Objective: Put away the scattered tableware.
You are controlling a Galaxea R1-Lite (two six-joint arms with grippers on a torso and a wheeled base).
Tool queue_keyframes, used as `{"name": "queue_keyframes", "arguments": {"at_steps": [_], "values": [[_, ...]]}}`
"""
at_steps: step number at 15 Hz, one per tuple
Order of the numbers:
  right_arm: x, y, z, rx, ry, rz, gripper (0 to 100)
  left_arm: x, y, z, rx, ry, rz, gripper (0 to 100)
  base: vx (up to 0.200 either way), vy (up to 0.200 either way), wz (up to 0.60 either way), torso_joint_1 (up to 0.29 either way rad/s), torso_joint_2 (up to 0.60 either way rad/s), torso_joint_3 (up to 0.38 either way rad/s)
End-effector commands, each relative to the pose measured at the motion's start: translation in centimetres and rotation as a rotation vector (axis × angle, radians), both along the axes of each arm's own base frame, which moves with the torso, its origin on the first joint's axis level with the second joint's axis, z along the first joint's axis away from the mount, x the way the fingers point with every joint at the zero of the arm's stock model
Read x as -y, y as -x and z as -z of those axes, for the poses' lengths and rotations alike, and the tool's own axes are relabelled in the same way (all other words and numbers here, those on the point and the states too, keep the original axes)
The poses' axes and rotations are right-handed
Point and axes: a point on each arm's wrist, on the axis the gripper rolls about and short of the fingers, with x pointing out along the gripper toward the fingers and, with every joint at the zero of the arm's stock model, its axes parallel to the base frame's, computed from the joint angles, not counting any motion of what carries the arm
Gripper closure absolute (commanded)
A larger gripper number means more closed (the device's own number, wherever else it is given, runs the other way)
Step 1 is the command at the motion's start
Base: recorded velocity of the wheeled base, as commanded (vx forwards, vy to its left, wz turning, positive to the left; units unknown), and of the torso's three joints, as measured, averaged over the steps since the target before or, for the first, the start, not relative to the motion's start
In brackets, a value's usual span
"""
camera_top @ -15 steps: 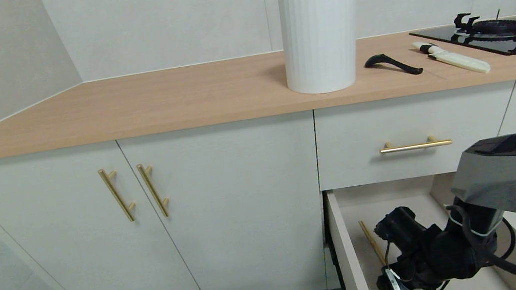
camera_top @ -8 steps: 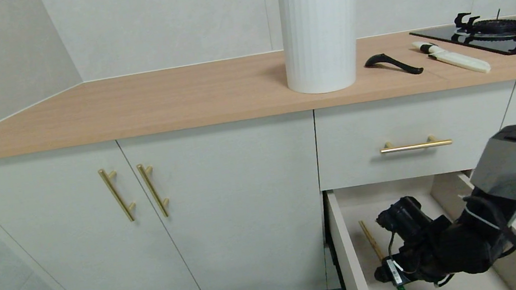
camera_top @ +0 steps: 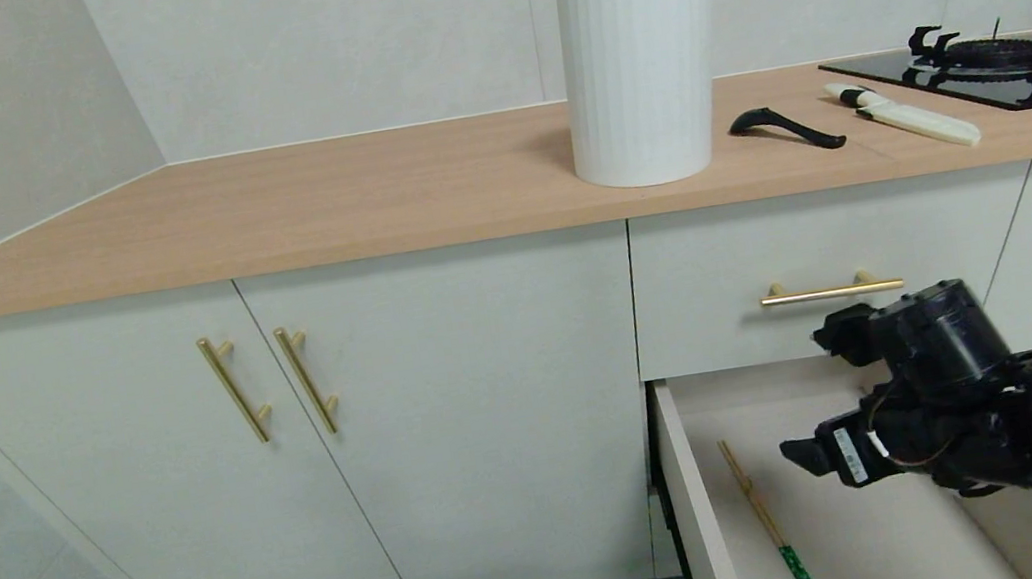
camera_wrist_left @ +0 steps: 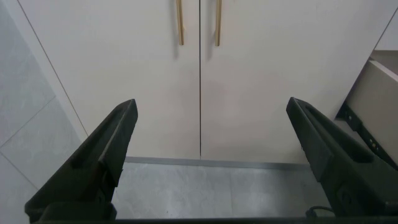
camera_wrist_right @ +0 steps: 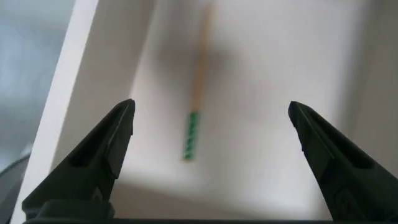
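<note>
A pair of wooden chopsticks with green ends lies on the floor of the open drawer, near its left wall. My right gripper hangs open above the drawer with nothing between its fingers. Its wrist view looks down on the chopsticks between the open fingers of the right gripper. On the counter lie a black spoon and a white knife. My left gripper is open and empty, low before the cupboard doors.
A tall white ribbed canister stands on the wooden counter left of the spoon. A gas hob is at the far right. A shut drawer with a gold handle sits above the open one.
My right gripper has risen out of the drawer and swung up to the right. The chopsticks, partly covered before, now lie in full sight.
</note>
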Motion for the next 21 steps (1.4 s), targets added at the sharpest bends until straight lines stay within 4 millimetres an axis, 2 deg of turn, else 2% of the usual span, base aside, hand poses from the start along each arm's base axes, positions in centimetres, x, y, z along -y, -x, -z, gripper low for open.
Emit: {"name": "queue_keyframes", "arguments": {"at_steps": [1,7,11,21], "values": [[1.7,1.3,-3.5,0.125,-0.013,0.026,0,0.0,0.0,0.0,-0.001,0.000,0.000,0,0.000,0.000,0.00,0.000,0.00,0.000],[2.4,2.2,-5.1,0.192,0.000,0.033,0,0.0,0.0,0.0,-0.001,0.000,0.000,0,0.000,0.000,0.00,0.000,0.00,0.000],[2.4,2.1,-5.2,0.194,0.002,0.034,0,0.0,0.0,0.0,-0.001,0.000,0.000,0,0.000,0.000,0.00,0.045,-0.23,-0.224],[2.7,2.0,-5.2,0.197,0.012,0.041,0,0.0,0.0,0.0,-0.001,0.000,0.000,0,0.000,0.000,0.00,0.182,-0.49,-0.290]]}}
